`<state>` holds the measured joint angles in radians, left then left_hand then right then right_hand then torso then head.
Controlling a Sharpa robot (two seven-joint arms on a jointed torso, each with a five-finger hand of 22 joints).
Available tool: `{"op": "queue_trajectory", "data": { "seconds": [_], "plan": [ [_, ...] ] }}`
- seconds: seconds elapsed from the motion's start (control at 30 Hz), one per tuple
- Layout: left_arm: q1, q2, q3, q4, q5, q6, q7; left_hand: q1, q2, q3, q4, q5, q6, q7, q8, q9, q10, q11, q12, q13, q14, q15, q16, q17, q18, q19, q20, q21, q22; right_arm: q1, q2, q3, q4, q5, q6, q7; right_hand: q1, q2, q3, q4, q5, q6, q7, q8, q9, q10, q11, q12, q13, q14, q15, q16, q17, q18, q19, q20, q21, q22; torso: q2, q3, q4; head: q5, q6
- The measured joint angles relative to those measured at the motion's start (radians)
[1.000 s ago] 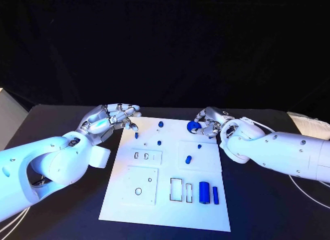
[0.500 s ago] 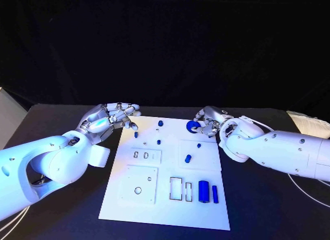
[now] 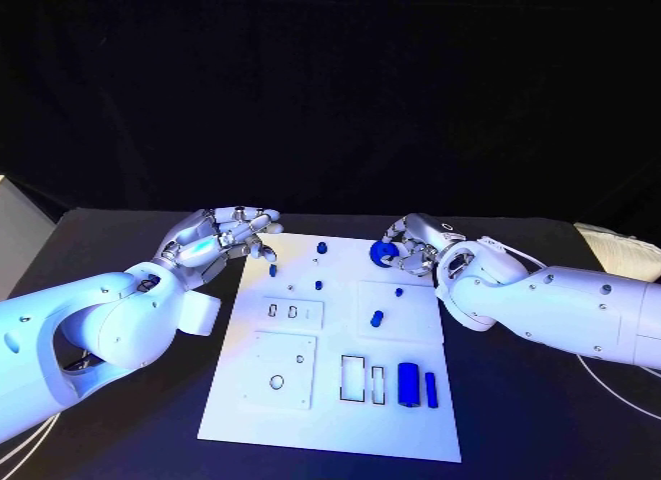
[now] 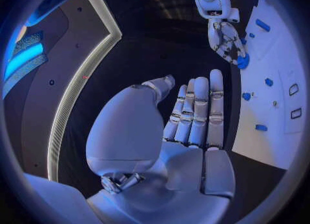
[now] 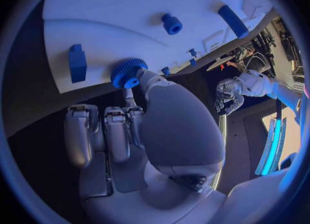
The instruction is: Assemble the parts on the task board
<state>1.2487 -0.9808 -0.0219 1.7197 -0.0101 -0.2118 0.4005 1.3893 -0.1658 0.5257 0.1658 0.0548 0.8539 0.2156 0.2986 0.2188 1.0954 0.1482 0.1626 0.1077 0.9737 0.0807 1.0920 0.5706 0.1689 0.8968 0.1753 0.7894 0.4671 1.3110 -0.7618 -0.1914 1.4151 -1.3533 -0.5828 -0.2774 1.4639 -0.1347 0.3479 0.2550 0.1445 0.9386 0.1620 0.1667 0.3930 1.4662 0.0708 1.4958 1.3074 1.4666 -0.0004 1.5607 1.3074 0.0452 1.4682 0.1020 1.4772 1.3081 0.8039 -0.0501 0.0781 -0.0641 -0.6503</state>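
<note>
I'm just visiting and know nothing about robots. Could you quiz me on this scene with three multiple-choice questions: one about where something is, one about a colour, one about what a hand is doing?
1. Where is the right hand?
A. at the far edge of the task board
B. at its near edge
C. off the table

2. What colour is the round ridged part at that hand's fingertips?
A. red
B. blue
C. green

3. What is the left hand doing?
A. holding a part
B. pressing on the board
C. holding nothing

Answers: 1 A, the head view shows it at the board's far edge. 2 B, the part is clearly blue. 3 C, the left wrist view shows nothing in it.
</note>
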Motion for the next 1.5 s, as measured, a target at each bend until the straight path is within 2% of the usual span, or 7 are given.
{"op": "queue_trajectory", "data": {
  "seconds": [0.3, 0.47, 0.53, 0.57, 0.9, 1.17, 1.5],
  "plan": [
    [0.000, -0.001, 0.000, 0.001, 0.000, 0.002, -0.002, 0.000, 0.000, 0.007, -0.002, 0.000, 0.000, 0.000, 0.005, 0.003, 0.000, 0.000, 0.001, 0.002, -0.004, -0.004, 0.004, -0.003, 0.000, -0.007, 0.000, 0.005, 0.004, 0.014, 0.014, 0.007, 0.066, -0.032, -0.043, 0.004, -0.011, -0.011, 0.009, 0.000, 0.000, 0.000, 0.000, 0.000, 0.000, 0.000, 0.000, 0.000, 0.000, -0.004, -0.004, 0.000, 0.000, 0.000, 0.000, 0.000, 0.004, 0.000, -0.001, -0.0012, -0.0007, -0.001, 0.004],
    [0.000, 0.001, 0.000, 0.003, 0.000, 0.004, -0.006, 0.000, 0.000, 0.007, -0.002, 0.000, -0.004, 0.004, 0.005, 0.003, 0.000, 0.000, 0.004, 0.002, -0.004, -0.004, 0.004, -0.003, 0.000, -0.007, 0.000, 0.007, 0.004, 0.017, 0.077, 0.007, 0.071, -0.055, -0.052, 0.004, -0.010, -0.014, 0.009, 0.000, 0.000, 0.000, 0.000, 0.000, 0.000, -0.004, -0.004, 0.000, 0.001, -0.004, -0.004, 0.000, 0.000, 0.000, 0.000, 0.000, 0.004, 0.000, -0.001, -0.0017, -0.0001, -0.003, 0.008],
    [0.000, 0.002, 0.000, 0.003, 0.000, 0.006, -0.007, 0.000, 0.000, 0.007, -0.002, 0.000, -0.004, 0.004, 0.005, 0.003, 0.000, 0.000, 0.004, 0.002, -0.004, -0.004, 0.004, -0.003, 0.000, -0.007, 0.000, 0.007, 0.005, 0.017, 0.104, 0.008, 0.068, -0.063, -0.053, 0.003, -0.010, -0.020, 0.009, 0.000, 0.000, 0.006, -0.001, 0.000, 0.000, 0.000, -0.007, 0.000, 0.001, -0.004, -0.004, 0.000, 0.000, -0.002, 0.000, 0.000, 0.004, 0.000, -0.001, -0.0017, 0.0006, -0.003, 0.010],
    [0.000, 0.002, 0.000, 0.004, 0.000, 0.007, -0.008, 0.000, 0.000, 0.007, -0.002, 0.000, -0.004, 0.004, 0.005, 0.003, 0.000, 0.000, 0.004, 0.002, -0.004, -0.004, 0.004, -0.003, 0.000, -0.007, 0.000, 0.007, 0.005, 0.016, 0.121, 0.008, 0.064, -0.068, -0.053, 0.002, -0.010, -0.020, 0.009, 0.000, 0.000, 0.008, -0.001, 0.000, 0.000, 0.000, -0.007, 0.000, 0.001, -0.004, -0.004, 0.000, 0.000, -0.010, 0.000, 0.000, 0.004, 0.000, -0.001, -0.0016, 0.0012, -0.003, 0.011],
    [0.000, 0.004, 0.000, 0.003, 0.000, 0.011, -0.012, 0.000, 0.000, 0.007, -0.002, 0.000, -0.004, 0.004, 0.005, 0.003, 0.000, 0.000, 0.004, 0.003, -0.004, -0.004, 0.004, -0.004, 0.000, -0.007, 0.000, 0.007, 0.005, -0.002, 0.213, 0.008, 0.000, -0.103, -0.050, -0.029, -0.014, -0.027, 0.020, -0.005, -0.004, 0.010, -0.002, 0.000, 0.000, 0.000, -0.007, 0.000, 0.001, 0.000, -0.007, 0.000, 0.000, -0.011, -0.004, -0.004, 0.008, 0.000, 0.000, -0.0014, 0.0057, -0.005, 0.011],
    [0.000, 0.006, 0.000, 0.000, 0.000, 0.012, -0.014, 0.000, 0.000, 0.007, -0.002, 0.000, -0.004, 0.004, 0.005, 0.003, 0.000, 0.000, 0.004, 0.003, -0.004, -0.003, 0.004, -0.004, 0.000, -0.007, 0.000, 0.007, 0.005, -0.008, 0.247, 0.008, -0.042, -0.126, -0.044, -0.054, -0.016, -0.029, 0.025, -0.003, 0.003, 0.012, -0.004, 0.000, 0.000, 0.000, -0.007, 0.000, 0.000, 0.000, -0.007, 0.000, 0.000, -0.011, -0.004, -0.004, 0.008, 0.000, 0.001, -0.0015, 0.0046, -0.001, 0.009],
    [0.000, 0.009, 0.000, -0.003, 0.000, 0.013, -0.014, 0.000, 0.000, 0.007, -0.002, 0.000, -0.004, 0.004, 0.005, 0.003, 0.000, 0.000, 0.004, 0.003, -0.004, -0.003, 0.004, -0.004, 0.000, -0.007, 0.000, 0.007, 0.005, -0.018, 0.265, 0.007, -0.059, -0.140, -0.026, -0.065, -0.020, -0.036, 0.025, -0.003, 0.003, 0.012, -0.005, 0.012, 0.000, 0.000, -0.007, 0.000, 0.000, 0.000, -0.007, 0.000, 0.001, -0.010, -0.004, -0.004, 0.008, -0.001, 0.001, 0.0004, 0.0027, 0.002, 0.004]
  ]
}}
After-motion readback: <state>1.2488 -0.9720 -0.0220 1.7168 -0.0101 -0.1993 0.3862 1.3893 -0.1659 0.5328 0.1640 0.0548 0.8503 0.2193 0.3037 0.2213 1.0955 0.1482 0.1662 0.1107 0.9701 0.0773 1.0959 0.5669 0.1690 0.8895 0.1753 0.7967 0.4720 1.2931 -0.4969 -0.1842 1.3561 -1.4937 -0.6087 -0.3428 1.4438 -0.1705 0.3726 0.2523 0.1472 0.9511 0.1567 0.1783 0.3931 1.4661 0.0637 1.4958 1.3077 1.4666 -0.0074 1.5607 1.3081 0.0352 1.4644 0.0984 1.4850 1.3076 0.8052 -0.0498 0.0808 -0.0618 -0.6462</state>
